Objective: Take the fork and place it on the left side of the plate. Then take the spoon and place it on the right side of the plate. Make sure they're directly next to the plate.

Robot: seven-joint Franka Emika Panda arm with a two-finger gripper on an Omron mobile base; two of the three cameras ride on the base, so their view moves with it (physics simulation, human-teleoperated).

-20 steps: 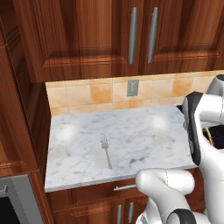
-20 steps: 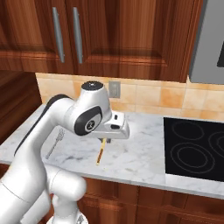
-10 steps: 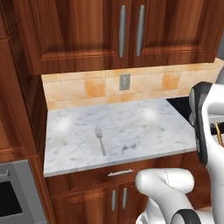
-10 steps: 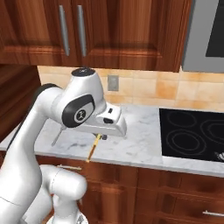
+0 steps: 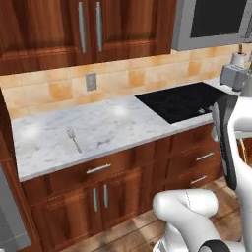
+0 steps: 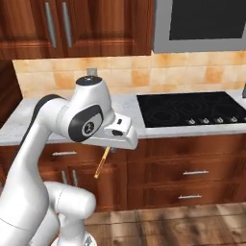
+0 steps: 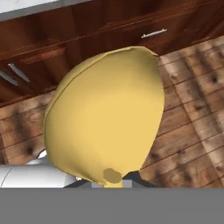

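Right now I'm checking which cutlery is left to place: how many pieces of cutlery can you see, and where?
2. The fork lies flat on the marble counter, left of the cooktop. The spoon is held in the shut gripper, off the counter in front of the cabinets. More could be hidden behind the arm.

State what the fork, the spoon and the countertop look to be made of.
Fork: metal, by its thin silver-grey shape. Spoon: matte yellow, perhaps plastic or glazed ceramic; no shine shows. Countertop: polished marble or similar stone, white with grey veins and soft highlights.
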